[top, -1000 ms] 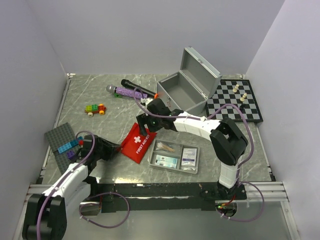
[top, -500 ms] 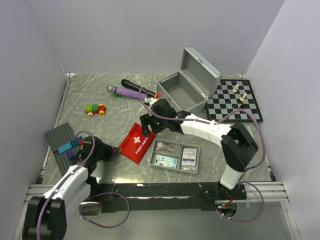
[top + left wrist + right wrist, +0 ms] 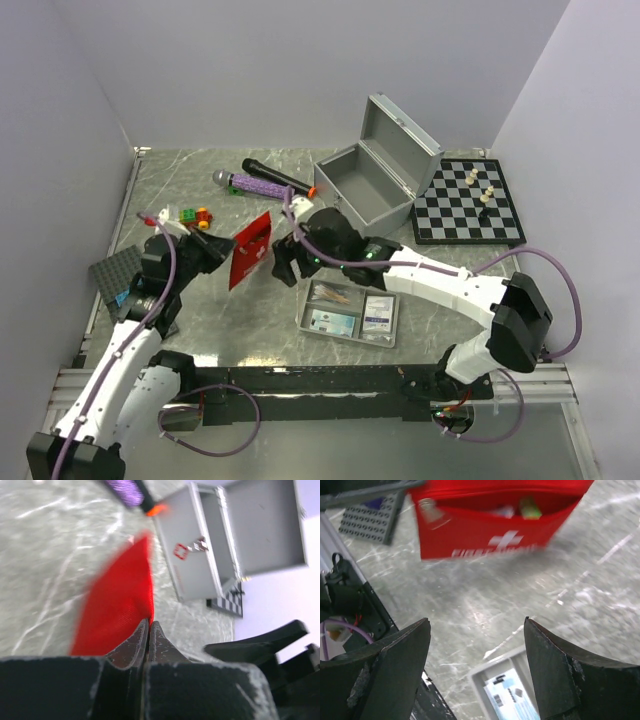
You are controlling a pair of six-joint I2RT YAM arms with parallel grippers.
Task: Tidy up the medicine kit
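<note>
My left gripper (image 3: 222,250) is shut on one edge of the red white-cross pouch (image 3: 250,250) and holds it upright above the table. In the left wrist view the fingertips (image 3: 149,623) pinch the pouch (image 3: 117,600). My right gripper (image 3: 283,263) stands open just right of the pouch, nothing between its fingers. Its wrist view shows the pouch (image 3: 490,527) with its top gaping and small items inside, beyond the gripper (image 3: 477,621). The grey divided tray (image 3: 312,318) with packets (image 3: 378,312) lies in front. The metal case (image 3: 365,185) stands open at the back.
A chessboard (image 3: 470,208) with pieces lies at the right. A black microphone (image 3: 272,176) and a purple one (image 3: 252,185) lie left of the case. A toy brick car (image 3: 192,214) and a dark grey studded plate (image 3: 112,270) are at the left.
My left gripper shut on the pouch and lifted it off the table, raising it up and back. My right arm rose, staying open beside the pouch.
</note>
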